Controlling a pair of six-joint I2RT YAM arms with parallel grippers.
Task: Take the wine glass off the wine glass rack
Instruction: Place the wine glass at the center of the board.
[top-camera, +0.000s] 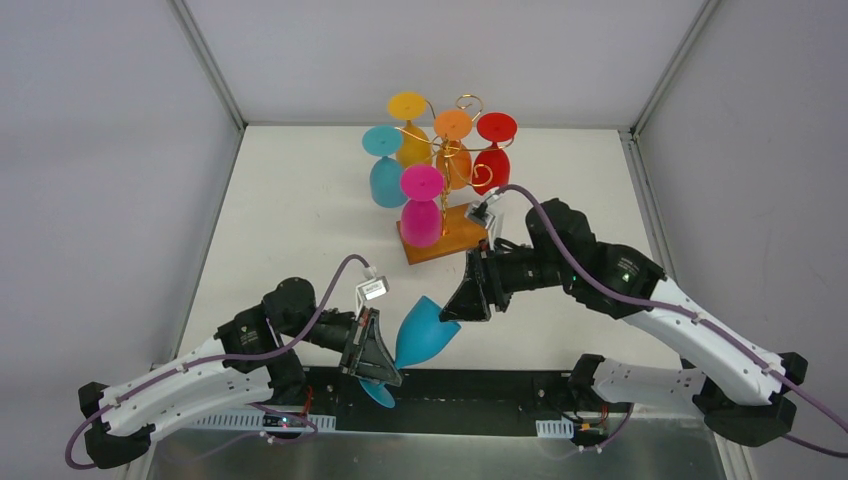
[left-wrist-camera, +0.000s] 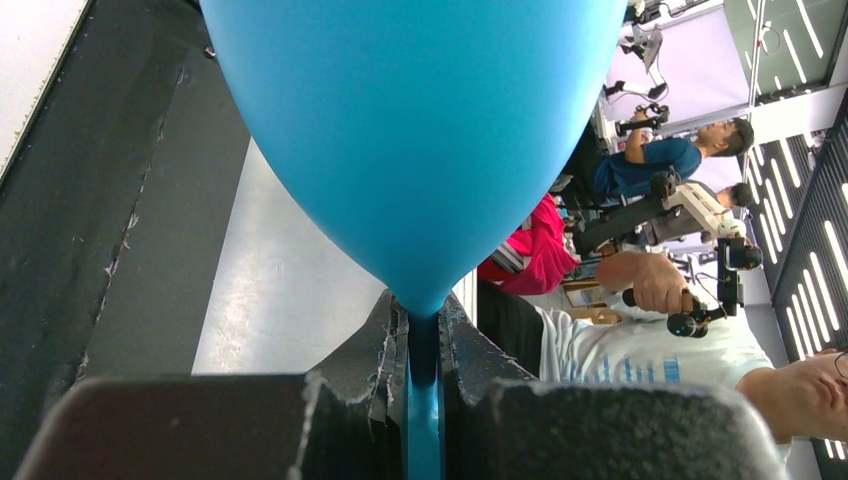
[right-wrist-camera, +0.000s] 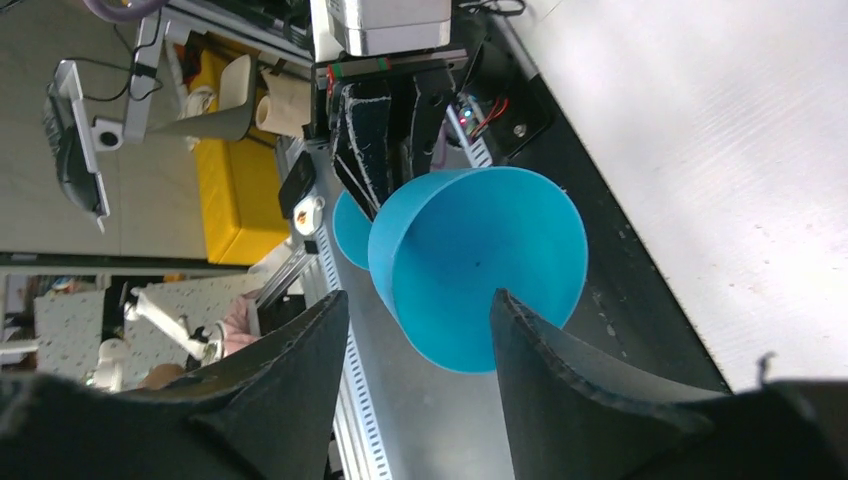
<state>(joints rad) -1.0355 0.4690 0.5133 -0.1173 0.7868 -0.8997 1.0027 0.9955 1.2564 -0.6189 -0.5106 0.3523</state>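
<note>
A blue wine glass (top-camera: 425, 335) lies tilted in the air near the table's front edge, clear of the wine glass rack (top-camera: 455, 243). My left gripper (top-camera: 375, 352) is shut on its stem (left-wrist-camera: 424, 400), just below the bowl (left-wrist-camera: 420, 140). In the right wrist view the glass's open mouth (right-wrist-camera: 480, 260) faces the camera. My right gripper (right-wrist-camera: 418, 300) is open, with the rim between its fingers. From above, the right gripper (top-camera: 452, 310) sits at the bowl's upper right.
The rack's gold wire arms (top-camera: 465, 105) carry several glasses hung upside down: yellow (top-camera: 410, 125), orange (top-camera: 453, 145), red (top-camera: 493, 150), light blue (top-camera: 385, 165) and magenta (top-camera: 422, 205). A black strip (top-camera: 480, 385) runs along the near table edge.
</note>
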